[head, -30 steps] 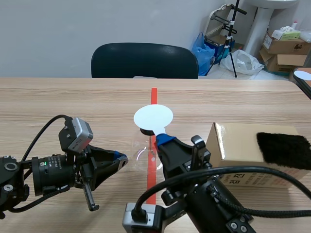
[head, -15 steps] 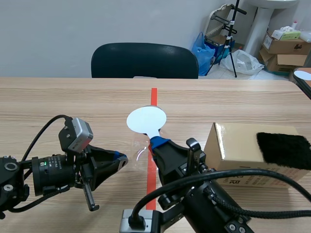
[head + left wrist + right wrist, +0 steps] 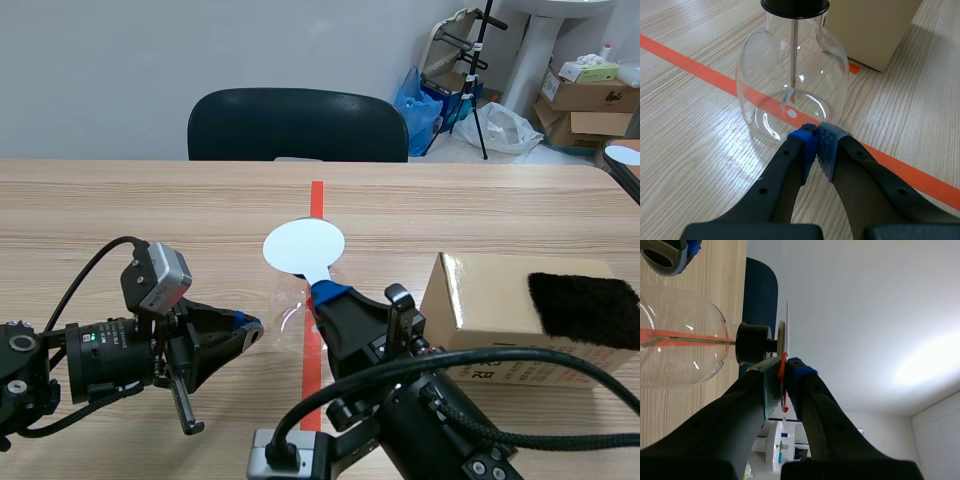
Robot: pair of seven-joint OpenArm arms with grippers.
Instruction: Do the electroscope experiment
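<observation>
step: white disc (image 3: 303, 245) is presented to electroscope (image 3: 792, 85) (stands on tape line (image 3: 700, 70)) | right gripper (image 3: 781, 374) is clamped on disc handle, just above its top | left gripper (image 3: 816, 142) is closed empty beside its glass | disc should be kept level, lowered slowly

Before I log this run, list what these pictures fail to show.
Scene view: flask mostly hidden behind right gripper and white disc.
Left wrist view: stopper cut off by the edge; nothing above it shows.
Right wrist view: white disc seen edge-on, its face hidden.
</observation>
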